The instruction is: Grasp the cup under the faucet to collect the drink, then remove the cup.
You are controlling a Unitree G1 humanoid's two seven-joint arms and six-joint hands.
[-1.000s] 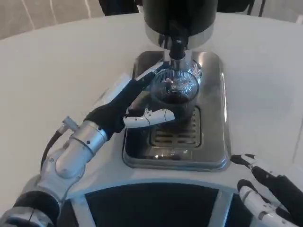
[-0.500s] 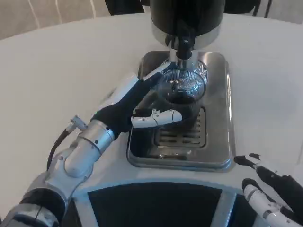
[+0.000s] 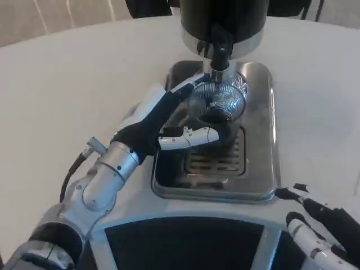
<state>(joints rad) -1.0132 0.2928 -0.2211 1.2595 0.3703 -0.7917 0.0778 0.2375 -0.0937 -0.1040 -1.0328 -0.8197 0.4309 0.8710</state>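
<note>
One left robot hand (image 3: 169, 121) is open around the glass cup (image 3: 216, 115) mid-wall under the faucet (image 3: 218, 53) — fragile, slippery, liquid-heavy.

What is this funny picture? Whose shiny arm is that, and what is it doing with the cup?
That shiny arm belongs to a robot shaped a bit like a person. The picture comes from a camera up on its head or chest, looking down at a white table, so you see what the robot sees.

On the table stands a drink machine. Its black faucet points down over a silver drip tray with slots that catch spills.

Under the faucet stands a clear cup with a dark drink in it. The robot's left hand is held open around the cup, one finger across the front and others reaching round the back.

The robot's right hand waits at the bottom right corner, holding nothing, fingers apart.
</note>
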